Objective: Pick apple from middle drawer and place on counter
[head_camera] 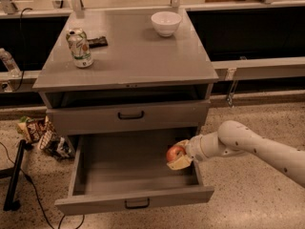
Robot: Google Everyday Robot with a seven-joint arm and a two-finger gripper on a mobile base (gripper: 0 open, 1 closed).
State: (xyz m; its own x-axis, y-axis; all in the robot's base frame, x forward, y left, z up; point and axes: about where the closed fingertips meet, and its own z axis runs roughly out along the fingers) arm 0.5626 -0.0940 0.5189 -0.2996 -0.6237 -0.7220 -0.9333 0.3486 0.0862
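Note:
The middle drawer, the cabinet's lowest one, stands pulled open with a black bar handle on its front. My gripper is at the drawer's right side, shut on the red-orange apple, and holds it up off the drawer floor near the right wall. The white arm reaches in from the right. The grey counter is the cabinet's top, above and to the left of the gripper.
On the counter stand a white bowl at the back right, a drink can at the left and a dark flat packet behind it. A shut drawer front is above the open one. Snack bags and cables lie on the floor at the left.

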